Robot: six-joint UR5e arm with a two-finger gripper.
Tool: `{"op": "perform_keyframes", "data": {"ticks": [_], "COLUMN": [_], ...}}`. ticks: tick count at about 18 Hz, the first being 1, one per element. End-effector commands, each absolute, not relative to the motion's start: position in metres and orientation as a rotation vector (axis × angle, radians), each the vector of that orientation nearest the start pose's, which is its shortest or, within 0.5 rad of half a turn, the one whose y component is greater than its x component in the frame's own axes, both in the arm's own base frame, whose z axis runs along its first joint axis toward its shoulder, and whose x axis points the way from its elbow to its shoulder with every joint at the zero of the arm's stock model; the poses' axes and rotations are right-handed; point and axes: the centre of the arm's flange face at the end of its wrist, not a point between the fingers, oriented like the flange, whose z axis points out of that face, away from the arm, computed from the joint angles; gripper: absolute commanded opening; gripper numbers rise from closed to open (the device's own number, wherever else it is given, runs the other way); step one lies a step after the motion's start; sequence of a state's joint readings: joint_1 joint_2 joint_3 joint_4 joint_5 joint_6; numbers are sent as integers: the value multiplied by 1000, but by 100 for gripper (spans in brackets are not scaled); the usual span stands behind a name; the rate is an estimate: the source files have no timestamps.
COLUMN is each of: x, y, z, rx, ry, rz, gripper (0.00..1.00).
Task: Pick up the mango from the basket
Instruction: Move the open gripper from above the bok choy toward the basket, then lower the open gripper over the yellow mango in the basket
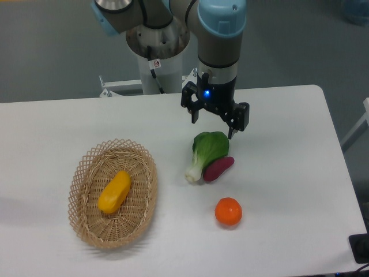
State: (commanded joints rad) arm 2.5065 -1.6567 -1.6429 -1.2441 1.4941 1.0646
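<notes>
The mango (pixel 115 192), an oblong yellow-orange fruit, lies inside the oval tan wicker basket (pixel 87 167) at the left of the white table. My gripper (pixel 213 129) hangs above the table's middle, well to the right of the basket and just behind a green leafy vegetable. Its two fingers are spread apart and hold nothing.
A green bok choy (pixel 205 152) and a purple sweet potato (pixel 218 169) lie side by side under the gripper. A round orange (pixel 228 211) sits in front of them. The robot base (pixel 157 52) stands behind the table.
</notes>
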Motion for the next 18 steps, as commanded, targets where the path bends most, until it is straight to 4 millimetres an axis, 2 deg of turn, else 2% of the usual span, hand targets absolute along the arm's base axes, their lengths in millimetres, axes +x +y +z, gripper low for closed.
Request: {"op": "perform_keyframes", "data": {"ticks": [9,13,16,18], "x": [-336,-312,-282,-273], "y": [441,463,482,487], "z": [436,431,420,411], "rx": [-2958,-2931,-2924,-2935], "ry": [156,101,166,96], "rz": [119,102,92,61], "gripper": [100,100,100,100]}}
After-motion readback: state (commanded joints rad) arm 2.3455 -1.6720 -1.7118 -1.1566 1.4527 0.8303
